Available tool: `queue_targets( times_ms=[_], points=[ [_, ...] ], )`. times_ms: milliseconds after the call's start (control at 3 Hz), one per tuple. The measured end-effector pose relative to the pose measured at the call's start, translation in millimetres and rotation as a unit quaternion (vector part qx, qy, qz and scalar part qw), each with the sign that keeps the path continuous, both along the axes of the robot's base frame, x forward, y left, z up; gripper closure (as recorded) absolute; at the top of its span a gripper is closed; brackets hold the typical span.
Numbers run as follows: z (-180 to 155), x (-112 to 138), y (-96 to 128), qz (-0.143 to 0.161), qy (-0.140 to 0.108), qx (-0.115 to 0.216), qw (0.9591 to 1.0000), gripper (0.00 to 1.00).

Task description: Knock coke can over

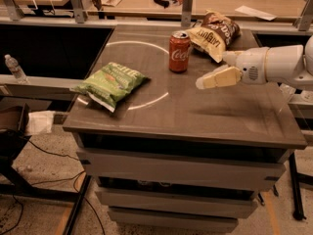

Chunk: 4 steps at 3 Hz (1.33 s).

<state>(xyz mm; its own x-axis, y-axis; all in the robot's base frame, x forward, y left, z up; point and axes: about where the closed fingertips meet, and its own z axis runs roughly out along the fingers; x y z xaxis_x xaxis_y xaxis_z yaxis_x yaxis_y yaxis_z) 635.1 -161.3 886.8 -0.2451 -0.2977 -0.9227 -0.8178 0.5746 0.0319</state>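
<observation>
The coke can (179, 51), red with white script and a silver top, stands upright at the back middle of the grey table (195, 116). My gripper (201, 83) reaches in from the right on a white arm and hovers above the table. Its cream fingers point left, a short way to the right of the can and slightly nearer the front. It does not touch the can and holds nothing.
A green chip bag (110, 83) lies at the table's front left. A brown-and-cream chip bag (213, 34) leans just behind and right of the can. A white circle is marked on the tabletop. A water bottle (15, 69) stands on a ledge at left.
</observation>
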Motion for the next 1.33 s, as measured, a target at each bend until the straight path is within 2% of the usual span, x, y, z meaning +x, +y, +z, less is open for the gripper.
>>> queue_targets(
  times_ms=[667,1000,1333],
  points=[
    [7,35,43,0.031,-0.051,0.006,0.9982,0.00],
    [5,54,62,0.042,-0.057,0.015,0.9974,0.00],
    [-4,71,68,0.037,-0.052,0.023,0.9977,0.00]
  ],
)
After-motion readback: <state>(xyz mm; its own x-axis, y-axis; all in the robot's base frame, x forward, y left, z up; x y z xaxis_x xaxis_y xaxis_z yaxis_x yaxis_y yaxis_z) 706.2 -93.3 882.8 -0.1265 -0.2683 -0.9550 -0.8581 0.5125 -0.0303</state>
